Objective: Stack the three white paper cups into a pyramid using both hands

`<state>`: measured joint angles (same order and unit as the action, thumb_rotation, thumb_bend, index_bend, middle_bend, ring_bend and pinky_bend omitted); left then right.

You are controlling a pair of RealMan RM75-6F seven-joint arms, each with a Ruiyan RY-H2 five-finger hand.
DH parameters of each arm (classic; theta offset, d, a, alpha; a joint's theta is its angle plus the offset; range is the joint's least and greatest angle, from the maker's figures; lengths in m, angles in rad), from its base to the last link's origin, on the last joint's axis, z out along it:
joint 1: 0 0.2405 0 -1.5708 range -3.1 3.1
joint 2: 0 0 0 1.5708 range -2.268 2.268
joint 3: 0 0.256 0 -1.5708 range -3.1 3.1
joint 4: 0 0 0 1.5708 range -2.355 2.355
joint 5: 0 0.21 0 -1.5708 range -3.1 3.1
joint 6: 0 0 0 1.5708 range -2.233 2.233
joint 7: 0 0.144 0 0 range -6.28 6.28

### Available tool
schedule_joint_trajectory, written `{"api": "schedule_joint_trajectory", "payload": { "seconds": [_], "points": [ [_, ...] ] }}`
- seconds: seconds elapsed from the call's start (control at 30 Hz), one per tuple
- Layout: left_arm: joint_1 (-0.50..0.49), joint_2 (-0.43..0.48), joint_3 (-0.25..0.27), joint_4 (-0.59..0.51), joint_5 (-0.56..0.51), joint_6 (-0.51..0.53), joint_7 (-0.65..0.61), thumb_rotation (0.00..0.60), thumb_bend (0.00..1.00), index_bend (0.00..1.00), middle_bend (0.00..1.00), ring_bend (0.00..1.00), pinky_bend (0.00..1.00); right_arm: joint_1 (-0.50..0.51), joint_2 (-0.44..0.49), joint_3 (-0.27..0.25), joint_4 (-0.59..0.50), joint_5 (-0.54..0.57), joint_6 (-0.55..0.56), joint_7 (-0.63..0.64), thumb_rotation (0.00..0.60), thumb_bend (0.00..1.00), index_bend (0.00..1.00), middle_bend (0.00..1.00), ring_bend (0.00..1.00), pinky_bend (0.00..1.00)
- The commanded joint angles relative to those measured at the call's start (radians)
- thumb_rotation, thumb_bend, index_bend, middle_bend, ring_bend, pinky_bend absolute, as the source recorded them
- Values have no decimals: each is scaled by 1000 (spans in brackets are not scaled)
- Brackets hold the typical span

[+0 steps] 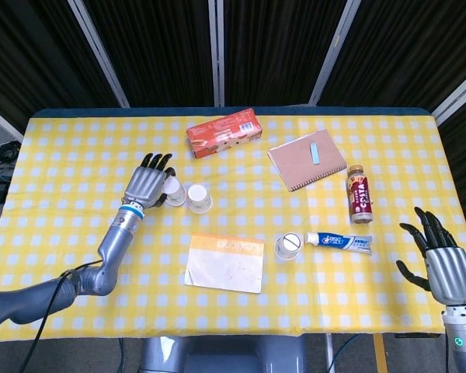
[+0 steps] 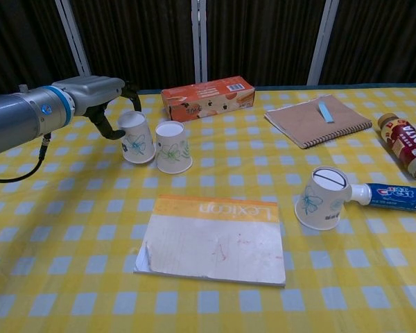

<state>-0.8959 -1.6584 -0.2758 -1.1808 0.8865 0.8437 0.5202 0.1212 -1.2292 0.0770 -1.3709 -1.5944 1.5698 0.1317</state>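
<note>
The left hand (image 1: pixel 147 186) holds an upside-down paper cup (image 2: pixel 136 137), tilted slightly, just left of a second inverted cup (image 2: pixel 172 147) mid-table; whether they touch is unclear. The third cup (image 2: pixel 322 198) stands inverted to the right, against the toothpaste tube (image 2: pixel 396 196) and just beyond the notepad's (image 2: pixel 215 239) right far corner. Bare yellow-checked tablecloth (image 1: pixel 62 233) spreads near and left. The right hand (image 1: pixel 443 264) hangs at the table's right near edge, fingers spread, holding nothing.
</note>
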Motion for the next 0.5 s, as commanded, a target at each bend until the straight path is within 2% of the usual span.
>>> {"api": "schedule_joint_trajectory", "payload": {
  "seconds": [0.03, 0.27, 0.5],
  "points": [
    [-14, -24, -6, 10, 21, 18, -15, 600, 441, 399, 0, 0, 0, 0, 1, 1, 0, -1, 2, 5, 600, 147, 255, 29, 0, 250],
    [-33, -52, 2, 1, 11, 18, 2, 600, 438, 386, 0, 0, 0, -2, 5, -1, -1, -5, 8, 16, 600, 147, 255, 29, 0, 250],
    [-32, -36, 25, -39, -20, 21, 40, 600, 403, 332, 0, 0, 0, -4, 8, -3, -8, -8, 12, 13, 600, 147, 255, 27, 0, 250]
  ]
}}
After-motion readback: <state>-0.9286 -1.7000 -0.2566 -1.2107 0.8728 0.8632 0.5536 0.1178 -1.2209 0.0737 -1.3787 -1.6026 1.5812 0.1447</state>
